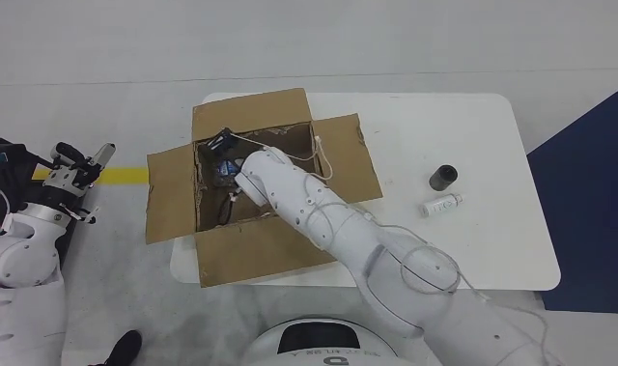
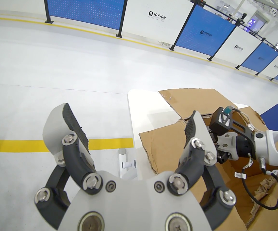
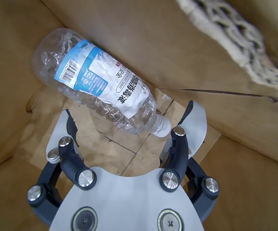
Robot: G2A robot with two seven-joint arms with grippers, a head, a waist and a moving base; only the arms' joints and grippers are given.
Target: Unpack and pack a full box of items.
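Note:
An open cardboard box with its flaps spread stands on the white table. My right arm reaches down into it, and its gripper is open just above a clear plastic water bottle with a blue-and-white label, lying on the box floor against a wall. The bottle's white cap lies between the fingers' tips. My left gripper hangs open and holds nothing, off the table's left side over the floor, also seen in the top view. From the left wrist view the right wrist dips into the box.
On the table right of the box lie a black cylinder and a small white bottle. A torn corrugated cardboard edge runs along the box's inner wall. A yellow floor line runs left of the table.

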